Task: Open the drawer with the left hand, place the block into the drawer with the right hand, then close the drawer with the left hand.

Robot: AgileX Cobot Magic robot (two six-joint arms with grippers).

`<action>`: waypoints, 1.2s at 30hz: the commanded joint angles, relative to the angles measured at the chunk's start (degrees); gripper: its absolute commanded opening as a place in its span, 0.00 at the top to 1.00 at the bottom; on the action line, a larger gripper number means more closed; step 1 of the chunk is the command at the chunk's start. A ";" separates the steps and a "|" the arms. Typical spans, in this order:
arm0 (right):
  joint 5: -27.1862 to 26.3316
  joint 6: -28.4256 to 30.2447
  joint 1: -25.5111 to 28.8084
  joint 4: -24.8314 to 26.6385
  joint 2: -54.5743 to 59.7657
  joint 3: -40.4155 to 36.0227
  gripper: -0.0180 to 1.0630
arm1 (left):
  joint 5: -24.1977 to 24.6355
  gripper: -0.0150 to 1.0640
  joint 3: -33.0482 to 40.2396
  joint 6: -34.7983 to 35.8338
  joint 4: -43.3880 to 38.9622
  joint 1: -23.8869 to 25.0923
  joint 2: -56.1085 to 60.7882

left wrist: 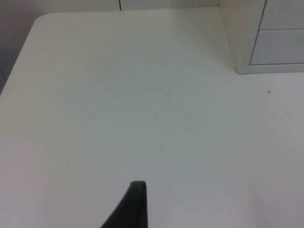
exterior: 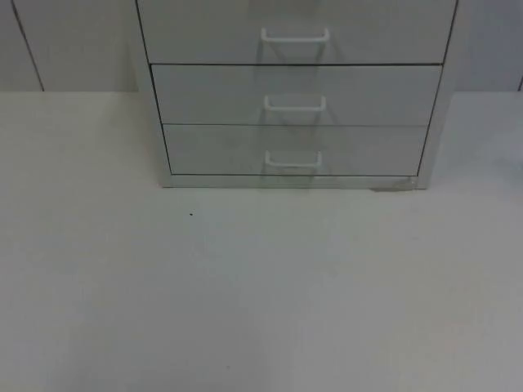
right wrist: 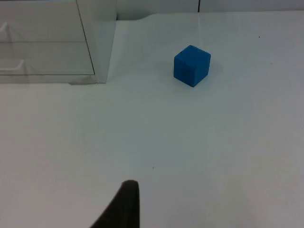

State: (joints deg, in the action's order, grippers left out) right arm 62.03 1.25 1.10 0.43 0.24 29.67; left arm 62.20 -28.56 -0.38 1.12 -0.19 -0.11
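Starting out, I see all drawers (exterior: 296, 149) shut and the blue block (right wrist: 191, 65) on the table beside the cabinet (right wrist: 102, 42). My left gripper (left wrist: 135, 204) must first reach a handle (exterior: 292, 160); I cannot tell either claw's state, the right gripper (right wrist: 124, 204) included.

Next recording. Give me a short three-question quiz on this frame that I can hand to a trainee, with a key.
1. True or false: all three drawers seen in the top view of the drawer unit are shut.
2. Multiple choice: the blue block in the right wrist view is A) inside a drawer, B) on the white table beside the unit and apart from it, C) held by a gripper.
3. Fill in: each drawer front carries one white ____.

Key
1. True. The top drawer, middle drawer and bottom drawer all sit flush.
2. B. Bare table separates the block from the unit's side.
3. Handle, as on the bottom handle.
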 commanded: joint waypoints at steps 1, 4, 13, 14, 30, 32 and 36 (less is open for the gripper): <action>-0.97 1.14 0.32 0.09 -0.24 0.48 0.01 | -0.71 0.01 0.25 0.38 -0.20 0.20 0.11; -1.83 1.93 0.32 0.09 3.06 2.72 0.01 | -0.81 0.01 -0.18 0.38 -0.20 0.20 0.11; -8.74 1.93 0.32 0.09 17.31 9.41 0.01 | -1.66 0.01 -5.26 0.38 -0.09 0.20 -9.88; -9.83 1.93 0.32 0.09 19.43 10.42 0.01 | -1.80 0.01 -5.76 0.38 -0.09 0.20 -12.09; -13.78 2.62 0.32 -0.43 46.83 16.72 0.01 | -12.06 0.01 -10.25 0.38 2.92 0.20 -40.47; -13.78 2.62 0.32 -0.43 49.41 16.72 0.01 | -12.34 0.01 -11.87 0.38 2.92 0.20 -44.69; -13.90 2.62 0.32 -0.43 52.26 16.72 0.01 | -12.93 0.01 -13.45 -0.24 2.92 0.20 -49.94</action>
State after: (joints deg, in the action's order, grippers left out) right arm 48.70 3.20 1.10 0.43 52.26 46.05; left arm 49.99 -41.55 -0.51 3.22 -0.19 -49.16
